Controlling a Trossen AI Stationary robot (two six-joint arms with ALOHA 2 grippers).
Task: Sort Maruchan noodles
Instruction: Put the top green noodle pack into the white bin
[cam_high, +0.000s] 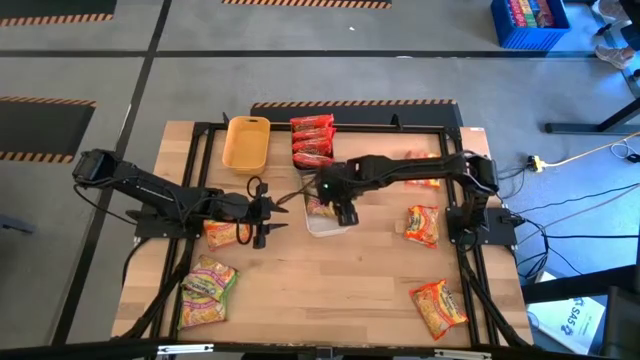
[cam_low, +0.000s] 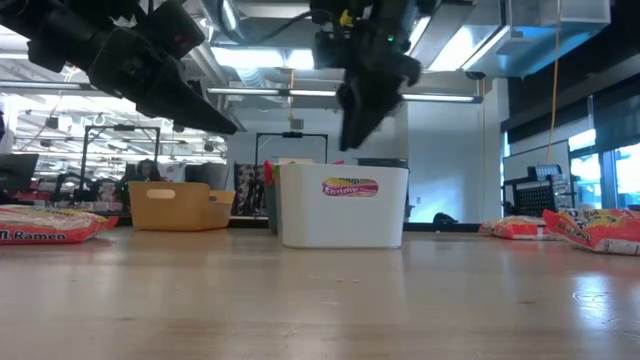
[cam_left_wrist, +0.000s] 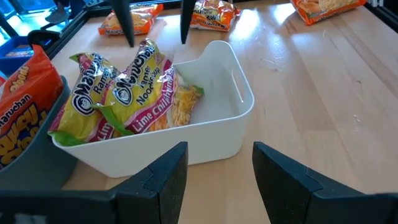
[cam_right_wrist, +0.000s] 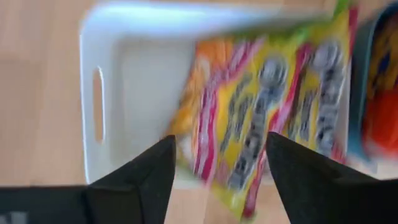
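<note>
Both pairs of jaws stand apart with nothing between them. From where I stand, the right gripper (cam_high: 345, 213) hangs just above the white tray (cam_left_wrist: 217, 93) in the middle of the wooden table (cam_high: 330, 290), its fingers pointing down over the tray's contents. Two green-pink noodle packets (cam_left_wrist: 127, 87) lie inside the white tray, leaning against one end, and the other end is bare. The left gripper (cam_high: 262, 224) hovers low over the table beside the tray, facing it, its two dark fingers (cam_left_wrist: 168, 177) spread.

Directly under the left arm an orange packet (cam_high: 222, 234) lies flat on the table. Near the front left corner rest two more green-pink packets (cam_high: 205, 290). On the right side three orange packets (cam_high: 422, 224) are scattered well apart: one under the right arm, one mid-table, one near the front right corner.

At the far edge of the table sits a yellow tray (cam_high: 246, 142). Just beside it is a stack of red packets (cam_high: 312, 140), held in what looks like a dark container; I cannot make out its shape.
</note>
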